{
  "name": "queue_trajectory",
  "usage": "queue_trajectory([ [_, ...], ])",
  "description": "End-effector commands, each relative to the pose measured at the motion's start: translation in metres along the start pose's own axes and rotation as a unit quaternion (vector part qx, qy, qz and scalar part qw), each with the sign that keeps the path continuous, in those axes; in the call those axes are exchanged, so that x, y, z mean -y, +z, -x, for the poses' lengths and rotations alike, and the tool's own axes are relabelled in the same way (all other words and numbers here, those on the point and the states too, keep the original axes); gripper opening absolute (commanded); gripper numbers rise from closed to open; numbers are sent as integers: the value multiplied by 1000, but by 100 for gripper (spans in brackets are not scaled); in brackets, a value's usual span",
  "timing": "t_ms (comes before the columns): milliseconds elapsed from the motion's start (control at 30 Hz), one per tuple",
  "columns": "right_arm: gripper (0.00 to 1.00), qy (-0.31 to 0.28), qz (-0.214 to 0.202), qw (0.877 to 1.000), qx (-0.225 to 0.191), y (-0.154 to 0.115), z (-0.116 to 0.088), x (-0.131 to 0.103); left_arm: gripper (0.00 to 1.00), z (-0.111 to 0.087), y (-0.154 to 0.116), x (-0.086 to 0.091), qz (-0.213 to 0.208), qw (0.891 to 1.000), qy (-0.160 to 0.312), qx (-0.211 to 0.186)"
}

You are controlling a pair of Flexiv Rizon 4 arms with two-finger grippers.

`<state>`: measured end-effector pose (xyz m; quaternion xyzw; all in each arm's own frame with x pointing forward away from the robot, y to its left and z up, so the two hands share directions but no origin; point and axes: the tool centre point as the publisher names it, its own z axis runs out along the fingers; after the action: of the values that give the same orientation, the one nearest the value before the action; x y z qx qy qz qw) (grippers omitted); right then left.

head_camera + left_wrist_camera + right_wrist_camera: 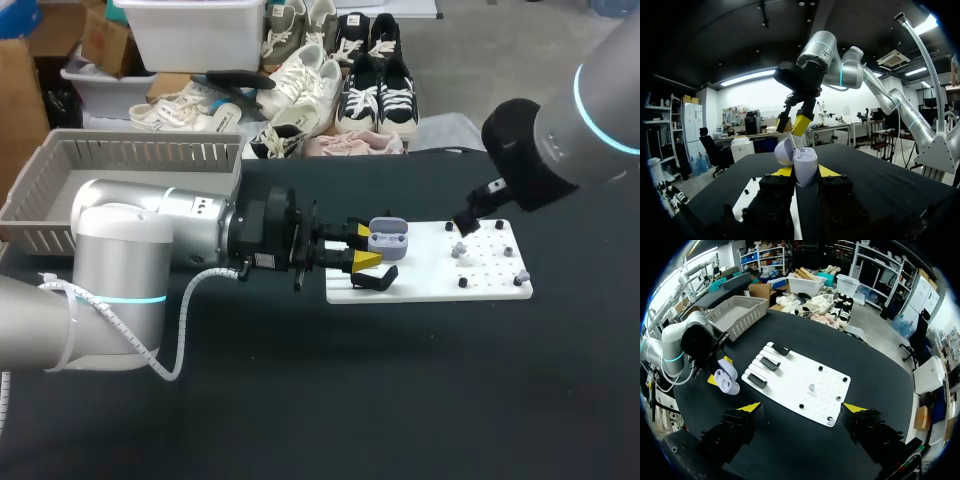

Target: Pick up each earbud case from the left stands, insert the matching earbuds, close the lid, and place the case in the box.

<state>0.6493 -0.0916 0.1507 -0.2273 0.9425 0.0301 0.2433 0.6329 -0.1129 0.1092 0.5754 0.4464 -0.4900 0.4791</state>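
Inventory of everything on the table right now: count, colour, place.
pale lilac earbud case, lid open: one, lilac, in the left gripper at the board's stand end
flat white pegboard: one, white, table's right half
black stands: three, black, board end nearest the left arm
small black pegs: several, black, board's other end
small earbuds: two seen, pale, one mid-board, one at the board's front right corner
grey slatted basket: one, grey, table's back left
left gripper: shut on the case
right gripper: open, above the pegboard

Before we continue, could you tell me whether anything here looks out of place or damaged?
Nothing stands out. The left pincer grips the earbud case, lid open as the task needs; the white board lies flat, with two earbuds resting on it.
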Motion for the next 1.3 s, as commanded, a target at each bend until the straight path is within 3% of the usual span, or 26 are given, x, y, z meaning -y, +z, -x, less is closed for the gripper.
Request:
queue_trajectory([
  [33,100,12,-147,989,-24,3,-8,6,0,0,0,0,0,1000,0,0],
  [333,100,44,-168,980,-92,31,-39,31,0,0,0,0,0,1000,0,0],
  [600,77,62,-166,977,-121,50,-62,43,0,0,0,0,0,1000,0,0],
  [667,75,66,-161,977,-127,54,-67,44,0,0,0,0,0,1000,0,0],
  [933,60,77,-142,978,-135,70,-76,50,0,0,0,0,0,1000,0,0],
  [1033,50,76,-139,978,-137,74,-76,51,0,0,0,0,0,1000,0,0],
  [1300,47,71,-135,978,-145,88,-76,54,0,0,0,0,0,1000,0,0],
])
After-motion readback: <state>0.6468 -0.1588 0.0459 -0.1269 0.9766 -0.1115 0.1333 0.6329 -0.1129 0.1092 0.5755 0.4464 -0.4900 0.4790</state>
